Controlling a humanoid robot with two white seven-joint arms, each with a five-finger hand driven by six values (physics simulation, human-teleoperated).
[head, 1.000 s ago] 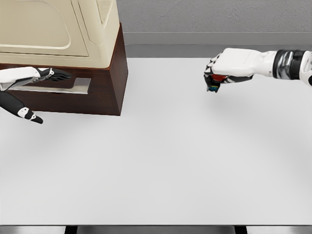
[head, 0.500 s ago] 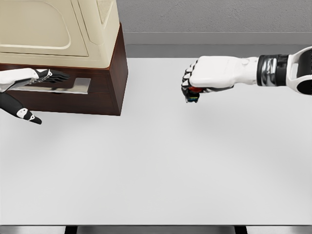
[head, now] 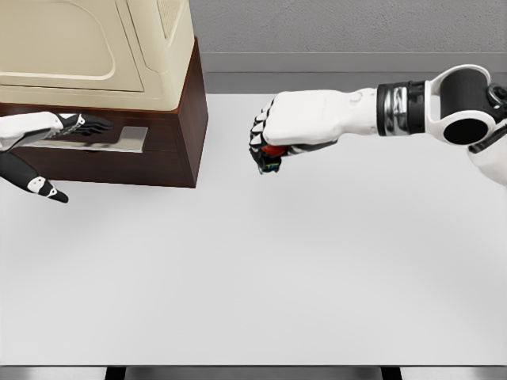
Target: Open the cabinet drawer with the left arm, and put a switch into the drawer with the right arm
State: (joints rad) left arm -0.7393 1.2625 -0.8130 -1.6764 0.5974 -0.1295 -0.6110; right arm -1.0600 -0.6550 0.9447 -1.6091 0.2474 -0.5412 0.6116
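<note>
Five curled fingers of the right hand (head: 273, 142) clutch the switch (head: 272, 156).

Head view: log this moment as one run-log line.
left hand: on drawer handle, fingers extended | drawer: looks closed | right hand: shut on switch, above table, right of cabinet

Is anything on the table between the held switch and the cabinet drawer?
Nothing visible. The right robot hand grips the switch above bare table, right of the cabinet. The left robot hand is at the drawer handle.
</note>
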